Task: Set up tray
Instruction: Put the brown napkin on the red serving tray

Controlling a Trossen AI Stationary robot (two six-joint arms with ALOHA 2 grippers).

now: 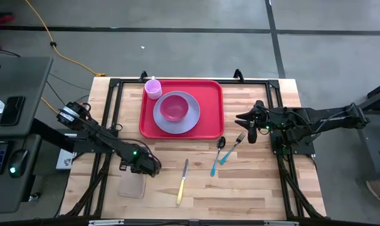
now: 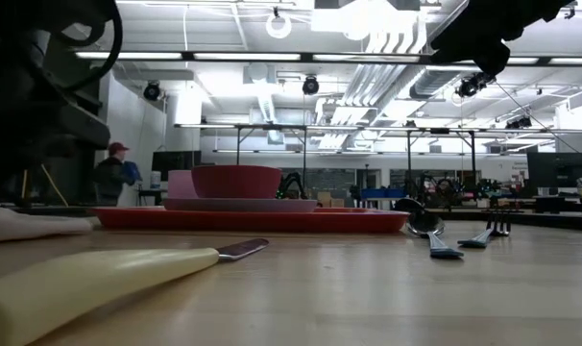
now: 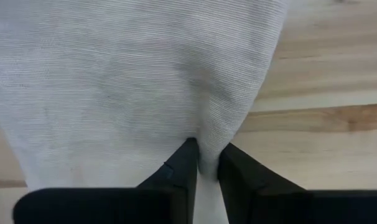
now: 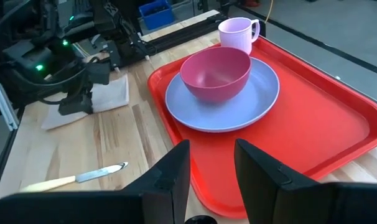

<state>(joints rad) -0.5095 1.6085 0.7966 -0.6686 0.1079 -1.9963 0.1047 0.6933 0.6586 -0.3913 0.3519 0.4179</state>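
Note:
A whitish cloth napkin (image 1: 132,187) lies flat on the wooden table near the front left, and my left gripper (image 1: 143,168) stands over its far right part, shut on it. The napkin fills most of the left wrist view (image 3: 126,81). The red tray (image 1: 212,125) sits at the table's far middle and carries a lavender plate (image 1: 176,122), a pink bowl (image 1: 172,108) on it, and a pink cup (image 1: 153,88). My right gripper (image 1: 243,118) hovers open just right of the tray (image 4: 338,124), with nothing between its fingers (image 4: 170,180). My left gripper pinches a small raised fold of the napkin (image 3: 204,149) between its two fingertips (image 3: 182,168), near the cloth's far right edge. The fingers come from above, pointing down. The rest of the napkin lies spread on the table.
A yellow-handled knife (image 1: 182,182) lies in front of the tray, right of the napkin. A spoon (image 1: 217,156) and a fork (image 1: 232,147) with teal handles lie near the tray's front right corner. Black frame rails (image 1: 108,94) run along the table's sides.

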